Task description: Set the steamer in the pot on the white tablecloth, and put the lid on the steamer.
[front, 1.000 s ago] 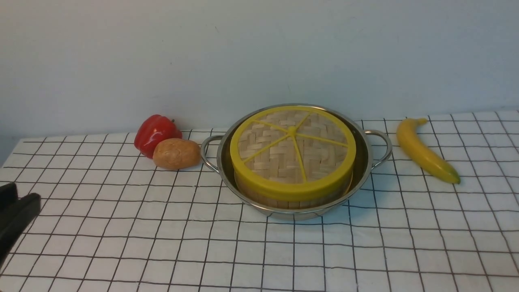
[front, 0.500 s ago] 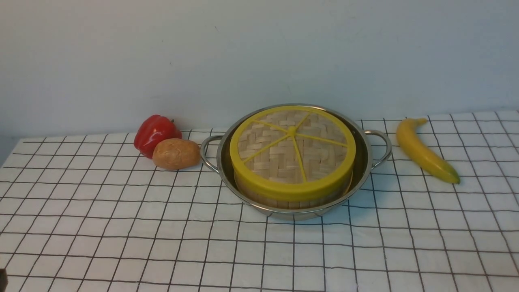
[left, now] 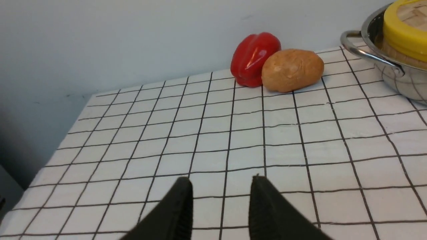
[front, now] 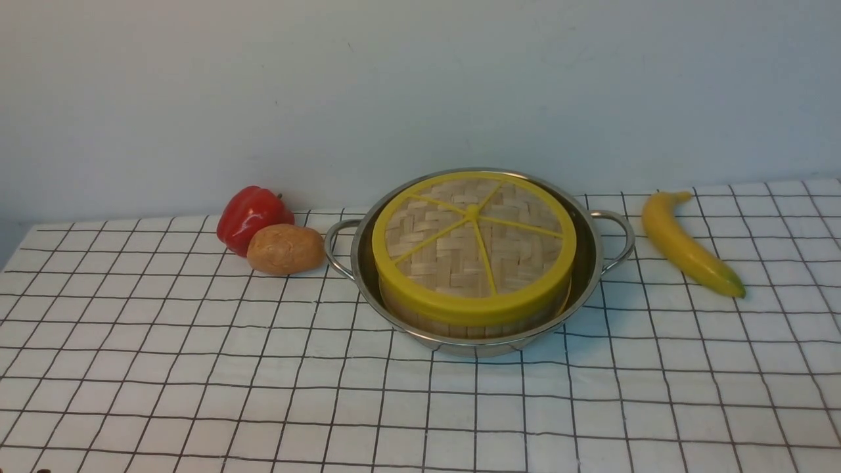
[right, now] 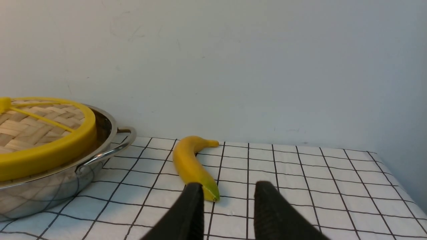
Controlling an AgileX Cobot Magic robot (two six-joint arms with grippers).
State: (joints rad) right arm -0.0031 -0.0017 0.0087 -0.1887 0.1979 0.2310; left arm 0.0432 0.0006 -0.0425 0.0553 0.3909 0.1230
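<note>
Red pepper [front: 251,217] touching potato [front: 286,249] (beside pot [front: 588,263]); banana [front: 690,244] opposite.

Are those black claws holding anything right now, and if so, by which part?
Nothing is held. The left claw and the right claw both stand open over bare white tablecloth, with nothing between their fingers.

pot [front: 594,263]: shiny polished steel
lid [front: 473,246]: woven bamboo, matt yellow plastic rim
white tablecloth [front: 197,368]: matt cloth
pepper [front: 250,217]: glossy
</note>
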